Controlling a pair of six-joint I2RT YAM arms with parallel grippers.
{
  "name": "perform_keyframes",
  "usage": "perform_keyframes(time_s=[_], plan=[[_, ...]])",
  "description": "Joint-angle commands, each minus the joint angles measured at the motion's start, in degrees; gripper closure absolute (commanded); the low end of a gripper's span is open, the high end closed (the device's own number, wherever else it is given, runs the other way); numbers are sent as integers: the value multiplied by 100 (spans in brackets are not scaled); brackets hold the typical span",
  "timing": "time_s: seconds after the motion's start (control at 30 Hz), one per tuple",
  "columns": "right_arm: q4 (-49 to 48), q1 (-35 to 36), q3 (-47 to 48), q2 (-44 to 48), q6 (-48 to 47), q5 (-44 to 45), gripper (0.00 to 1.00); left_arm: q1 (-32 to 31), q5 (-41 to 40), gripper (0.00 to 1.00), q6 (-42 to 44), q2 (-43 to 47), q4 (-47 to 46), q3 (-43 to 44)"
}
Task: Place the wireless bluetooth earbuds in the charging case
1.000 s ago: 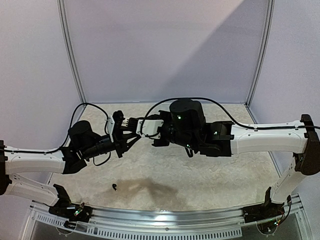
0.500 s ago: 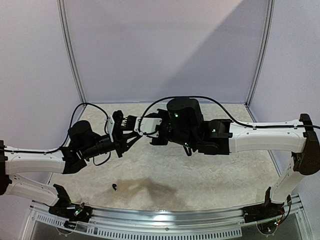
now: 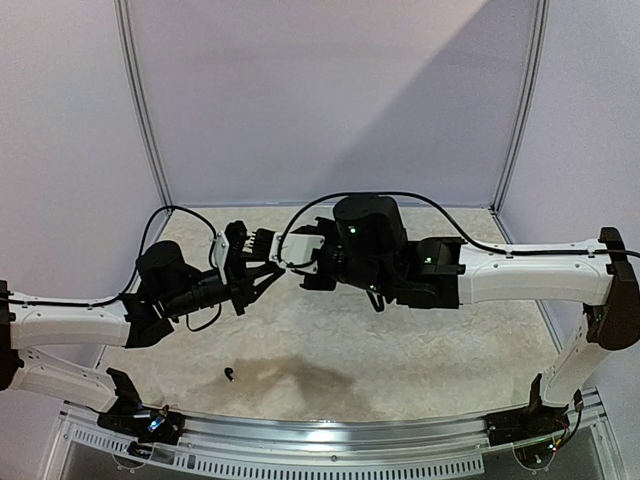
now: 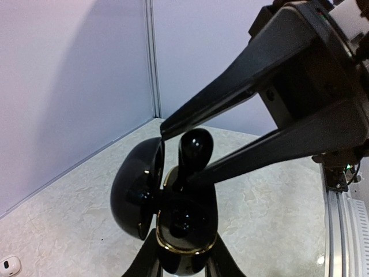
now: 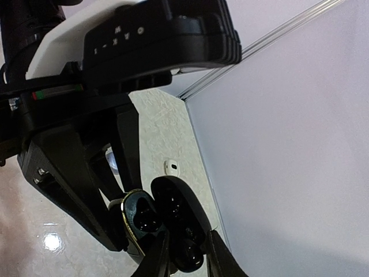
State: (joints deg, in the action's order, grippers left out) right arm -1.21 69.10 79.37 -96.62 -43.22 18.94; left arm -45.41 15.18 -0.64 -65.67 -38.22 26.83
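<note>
An earbud stands in the charging case, beside its lid.

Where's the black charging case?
The black charging case is open in the left gripper, off the table and left of centre in the top view, with the right gripper holding a black earbud at its mouth.

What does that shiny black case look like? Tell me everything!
The case is glossy black, like smooth plastic, with a thin gold rim. Its rounded lid is open to one side. It is up in the air, squeezed by the left pincer. A black earbud, held by the right pincer, dips into its opening.
</note>
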Motion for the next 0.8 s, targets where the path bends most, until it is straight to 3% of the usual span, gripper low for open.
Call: perform_keyframes(time_s=[0.0, 0.1, 0.23, 0.4, 0.57, 0.77], plan=[[493, -57, 116, -153, 180, -10, 78, 67, 28, 100, 38, 50, -371, 42], [608, -61, 179, -138, 254, -75, 80, 67, 12, 100, 47, 63, -369, 42], [640, -72, 150, -145, 306, -141, 90, 67, 26, 100, 6, 63, -390, 42], [700, -100, 245, -143, 419, -275, 90, 69, 65, 100, 3, 68, -380, 36], [1469, -301, 672, -97, 958, -859, 91, 67, 220, 100, 55, 89, -370, 27], [1509, -426, 624, 71, 1417, -1184, 91, 67, 268, 100, 558, 73, -503, -8]])
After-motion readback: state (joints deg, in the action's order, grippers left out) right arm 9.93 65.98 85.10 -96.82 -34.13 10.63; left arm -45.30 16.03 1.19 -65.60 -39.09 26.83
